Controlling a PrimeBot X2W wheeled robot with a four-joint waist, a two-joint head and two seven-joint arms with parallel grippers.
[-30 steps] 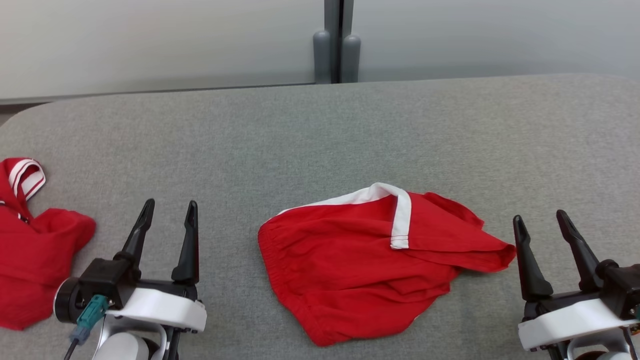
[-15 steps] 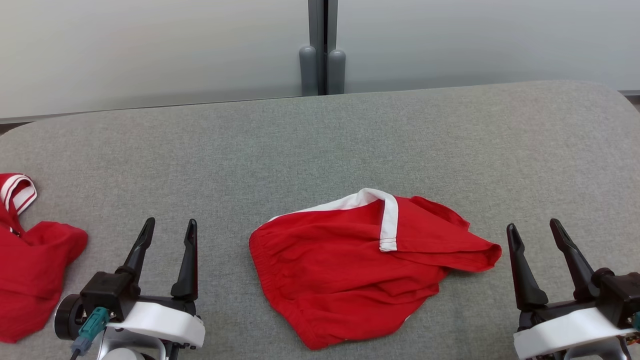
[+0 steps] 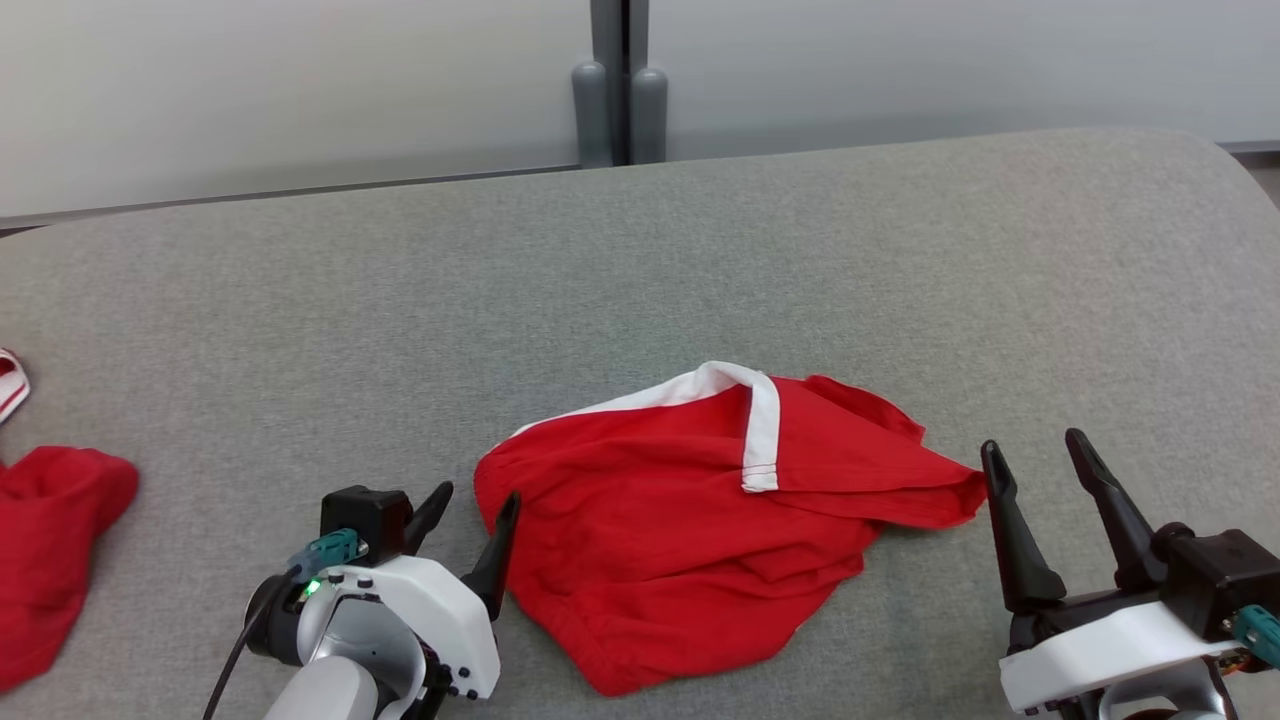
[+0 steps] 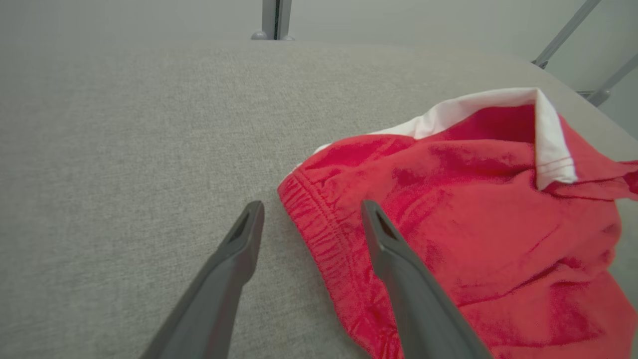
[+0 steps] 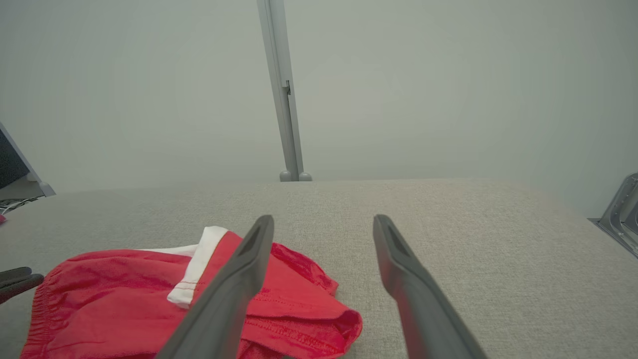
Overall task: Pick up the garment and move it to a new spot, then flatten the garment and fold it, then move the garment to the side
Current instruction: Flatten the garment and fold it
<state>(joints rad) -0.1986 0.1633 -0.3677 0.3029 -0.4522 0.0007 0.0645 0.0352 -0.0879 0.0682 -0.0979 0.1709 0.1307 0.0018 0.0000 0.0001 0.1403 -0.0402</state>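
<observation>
The red garment (image 3: pixel 700 530) lies crumpled on the grey bench (image 3: pixel 800 250), close to its near edge and about midway along it. It is doubled over itself, so its lower layers are hidden and its cut is hard to make out. A white band (image 3: pixel 760 430) runs along its far side and turns down over the red cloth, and a gathered hem shows at its left end. The left gripper (image 3: pixel 479 492) sits at that hem with its jaws spread and nothing between them. In the left wrist view the same gripper (image 4: pixel 312 204) has one finger over bare bench and the other over red cloth, with the hem between them; whether either tip touches the fabric I cannot tell. The right gripper (image 3: pixel 1032 441) stands just beside the garment's right tip, jaws wide apart and empty. In its own wrist view this gripper (image 5: pixel 324 218) has one finger covering part of the cloth, and the other arm's dark fingers (image 5: pixel 20 284) are cut off at the picture's left border. A second red cloth (image 3: pixel 50 540) lies at the bench's left edge, only partly in frame, with a scrap of striped white trim (image 3: pixel 10 385) beyond it. A grey post (image 3: pixel 610 90) rises behind the far edge, its top out of frame.
</observation>
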